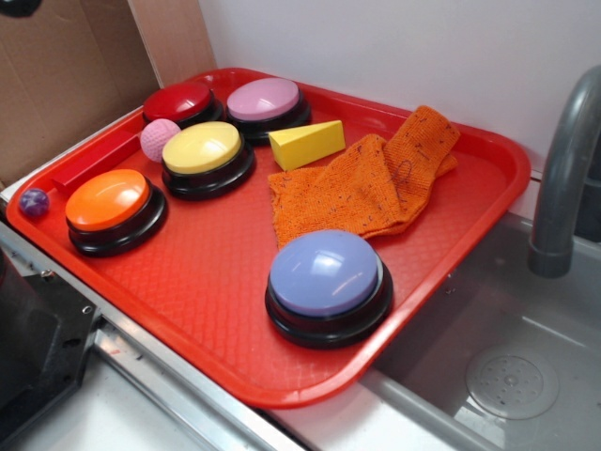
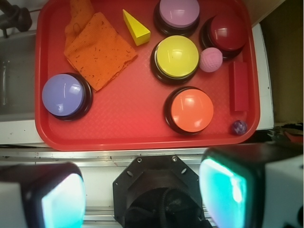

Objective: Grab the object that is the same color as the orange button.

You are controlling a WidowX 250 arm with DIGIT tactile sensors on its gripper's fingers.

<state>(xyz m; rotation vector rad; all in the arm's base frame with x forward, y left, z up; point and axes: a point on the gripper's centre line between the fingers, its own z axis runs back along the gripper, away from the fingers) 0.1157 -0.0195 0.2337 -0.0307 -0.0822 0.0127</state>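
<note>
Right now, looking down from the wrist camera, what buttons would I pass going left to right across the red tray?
Blue-purple button → yellow button → orange button → dark red button. The pink button's position overlaps the yellow one's, so I left it out.

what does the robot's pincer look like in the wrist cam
The pincer has two blocky fingers with white bodies, black edging and glowing teal-cyan inner pads. Between them sits a black octagonal mount with small screws. No cables or markings are visible.
</note>
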